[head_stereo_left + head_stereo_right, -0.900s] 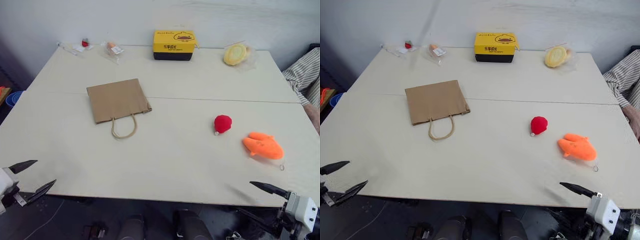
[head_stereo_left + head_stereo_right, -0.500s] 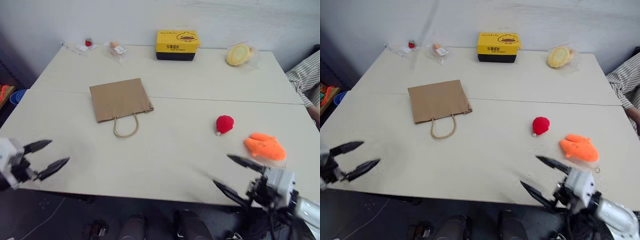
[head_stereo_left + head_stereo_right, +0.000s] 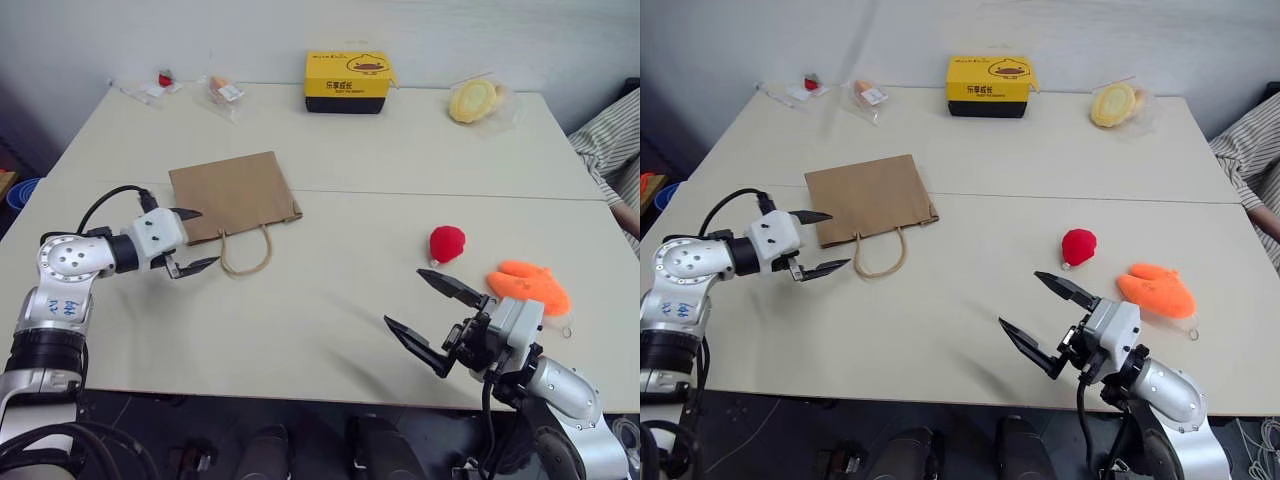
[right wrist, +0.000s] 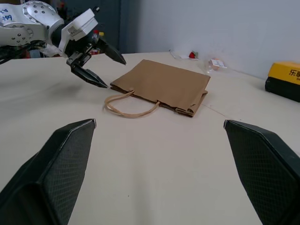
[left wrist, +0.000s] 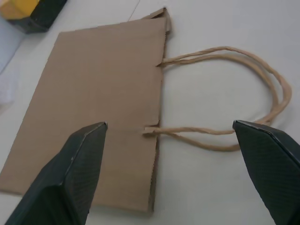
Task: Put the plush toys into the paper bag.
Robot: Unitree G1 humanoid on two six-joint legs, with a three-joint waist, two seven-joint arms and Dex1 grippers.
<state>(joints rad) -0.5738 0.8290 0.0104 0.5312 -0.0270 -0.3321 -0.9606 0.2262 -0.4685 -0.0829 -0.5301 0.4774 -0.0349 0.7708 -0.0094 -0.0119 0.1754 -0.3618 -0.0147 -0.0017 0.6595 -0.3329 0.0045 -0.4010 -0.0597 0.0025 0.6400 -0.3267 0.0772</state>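
Left eye view, left to right: the left gripper (image 3: 192, 240), jaws spread and holding nothing, hovers just at nine o'clock of the flat paper bag (image 3: 232, 198). Well off at its four o'clock, the right gripper (image 3: 430, 318) gapes empty, with the red plush toy (image 3: 446, 243) at its twelve o'clock and the orange plush toy (image 3: 530, 287) at two.

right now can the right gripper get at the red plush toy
Probably yes. The right gripper hangs open, with bare table between it and the red plush toy; nothing blocks the way. The orange plush toy lies off to the side.
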